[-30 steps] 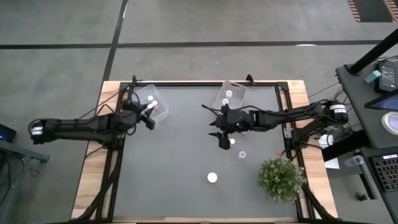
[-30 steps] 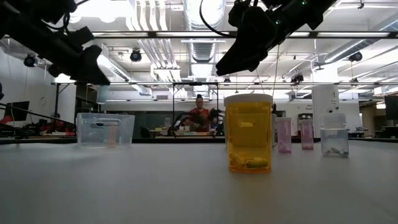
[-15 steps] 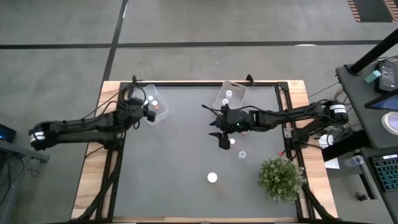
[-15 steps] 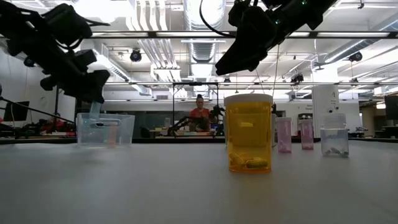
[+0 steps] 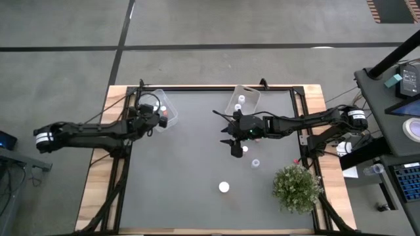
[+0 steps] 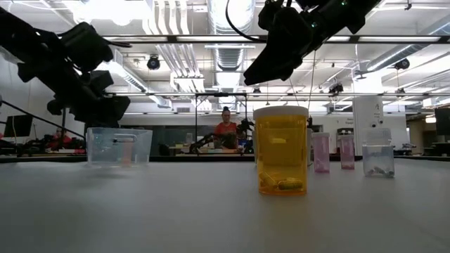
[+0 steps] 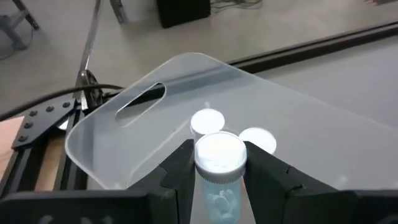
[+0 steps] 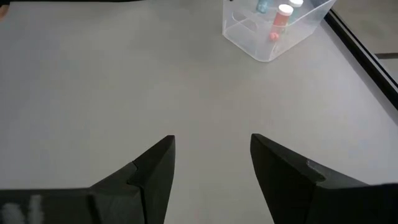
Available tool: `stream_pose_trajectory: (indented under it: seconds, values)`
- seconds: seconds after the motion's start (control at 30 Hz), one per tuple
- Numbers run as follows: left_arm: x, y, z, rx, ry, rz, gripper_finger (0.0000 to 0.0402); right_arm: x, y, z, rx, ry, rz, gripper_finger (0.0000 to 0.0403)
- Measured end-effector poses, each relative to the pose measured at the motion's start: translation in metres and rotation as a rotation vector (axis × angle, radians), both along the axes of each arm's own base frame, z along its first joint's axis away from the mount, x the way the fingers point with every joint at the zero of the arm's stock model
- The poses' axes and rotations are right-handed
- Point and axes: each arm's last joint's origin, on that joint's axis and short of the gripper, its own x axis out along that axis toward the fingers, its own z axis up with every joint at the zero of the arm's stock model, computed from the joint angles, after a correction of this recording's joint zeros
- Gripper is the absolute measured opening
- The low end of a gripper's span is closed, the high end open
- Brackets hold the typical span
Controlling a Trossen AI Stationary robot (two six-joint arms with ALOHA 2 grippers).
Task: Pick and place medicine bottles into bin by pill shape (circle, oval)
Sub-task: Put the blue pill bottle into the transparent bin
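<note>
Medicine bottle [image 7: 219,163] with a white cap is pinched in the left claw [image 7: 219,177], hanging right over the clear bin [image 7: 124,146] at the desk's [image 5: 184,170] far left, where two more white caps [image 7: 207,121] already sit. Further right, the right claw [image 8: 211,165] hovers spread wide over the middle of the desk, gripping nothing. Amber bottle [image 6: 281,150] stands near the front, pink bottles [image 6: 320,152] farther right.

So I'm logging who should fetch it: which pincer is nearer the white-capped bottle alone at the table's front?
Right. The right pincer hangs just behind the bottle; the left pincer is off over the far-left bin.
</note>
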Motion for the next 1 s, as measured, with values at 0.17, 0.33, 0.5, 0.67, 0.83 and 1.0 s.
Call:
stream_pose_trajectory:
  seconds: [0.17,0.33,0.5,0.67,0.83,1.0]
  values:
    - [0.001,0.001,-0.006,0.016,0.056,0.032,0.0098,0.0,0.0,0.0,0.0,0.0,0.0,0.0201]
    - [0.006,0.003,-0.012,0.006,0.079,0.034,0.0099,0.0,0.0,0.0,0.0,0.0,0.0,0.0201]
    - [0.01,0.005,-0.016,0.007,0.079,0.038,0.0099,0.0,0.0,0.0,0.005,0.0,-0.003,0.0201]
    - [0.014,0.006,-0.019,0.007,0.079,0.039,0.0099,0.0,0.0,0.0,0.006,0.0,-0.004,0.0201]
    - [0.015,0.007,-0.022,0.002,0.094,0.04,0.0099,0.0,0.0,0.0,0.006,-0.001,-0.004,0.0201]
    - [0.015,0.007,-0.022,0.002,0.095,0.04,0.0099,0.0,0.0,0.0,0.006,-0.001,-0.004,0.0201]
